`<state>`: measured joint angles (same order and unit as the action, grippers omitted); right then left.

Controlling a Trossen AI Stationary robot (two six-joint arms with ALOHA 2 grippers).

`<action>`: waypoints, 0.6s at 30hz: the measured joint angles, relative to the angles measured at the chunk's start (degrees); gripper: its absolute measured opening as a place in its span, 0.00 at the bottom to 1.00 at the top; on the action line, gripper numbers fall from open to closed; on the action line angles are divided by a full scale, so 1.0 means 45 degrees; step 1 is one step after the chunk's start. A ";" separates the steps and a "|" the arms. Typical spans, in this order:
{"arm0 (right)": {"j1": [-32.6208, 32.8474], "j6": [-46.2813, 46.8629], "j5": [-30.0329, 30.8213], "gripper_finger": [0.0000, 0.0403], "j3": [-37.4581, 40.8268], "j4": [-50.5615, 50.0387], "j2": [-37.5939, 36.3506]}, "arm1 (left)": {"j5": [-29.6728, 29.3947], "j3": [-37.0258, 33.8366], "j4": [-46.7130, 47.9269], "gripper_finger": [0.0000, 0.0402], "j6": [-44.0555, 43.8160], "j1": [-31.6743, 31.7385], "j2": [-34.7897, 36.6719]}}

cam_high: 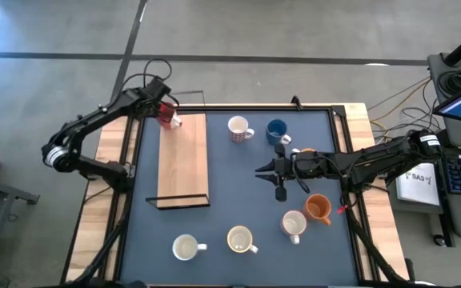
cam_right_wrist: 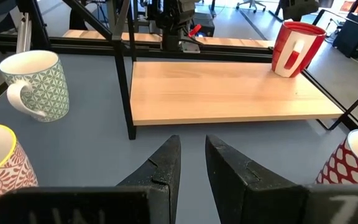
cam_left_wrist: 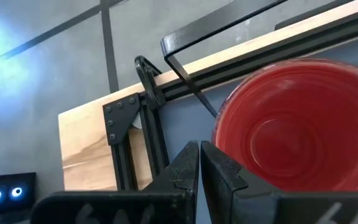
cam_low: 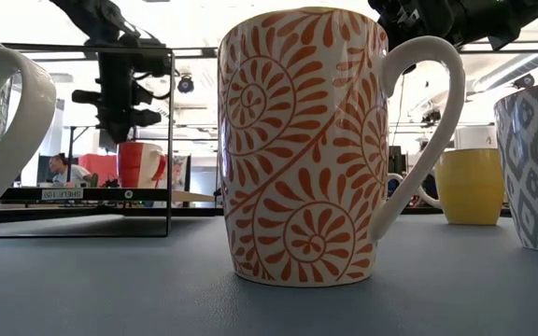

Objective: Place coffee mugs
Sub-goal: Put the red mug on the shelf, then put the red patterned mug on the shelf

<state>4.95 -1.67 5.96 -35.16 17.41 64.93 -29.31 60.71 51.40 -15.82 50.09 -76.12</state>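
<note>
The red mug (cam_high: 166,114) stood at the far corner of the wooden shelf (cam_high: 184,160), which was raised on a black wire frame at the left side of the dark tabletop (cam_high: 230,180). It was upright, with its long axis vertical and its mouth open to the top; in the right wrist view its white handle (cam_right_wrist: 293,52) was turned toward the middle of the tabletop. The left claw (cam_high: 155,98) was over this corner, beside the mug's rim, and in the left wrist view its two fingers were pressed together and pinched nothing. The right claw (cam_high: 274,170) hovered over the middle of the tabletop with a narrow gap between its fingers, empty, among the other mugs: a white patterned mug (cam_high: 238,128) and a blue mug (cam_high: 276,132) at the far side, an orange mug (cam_high: 318,208) and a cream mug (cam_high: 293,224) at the right, and a white mug (cam_high: 186,248) and a yellow-lined mug (cam_high: 239,239) at the near edge. I judge that these mugs were ceramic, so stiff, rather heavy for their size, glazed and slippery, and they would chip if they fell. The good place to take hold would be the rim wall, one finger inside and one outside, or the handle.
</note>
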 joint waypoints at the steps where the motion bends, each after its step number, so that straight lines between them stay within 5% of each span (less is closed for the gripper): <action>1: 0.0000 -0.0004 -0.0002 0.16 0.0000 -0.0004 0.0000 | -0.0002 0.0000 0.0000 0.00 -0.0035 0.0000 -0.0033; 18: 0.0000 0.0030 -0.0005 0.16 0.0000 -0.0011 0.0000 | 0.0610 0.0000 -0.0086 0.00 0.0045 -0.0136 0.0194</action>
<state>4.95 -1.54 5.93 -35.16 17.36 64.93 -26.57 60.71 51.01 -15.62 49.47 -75.25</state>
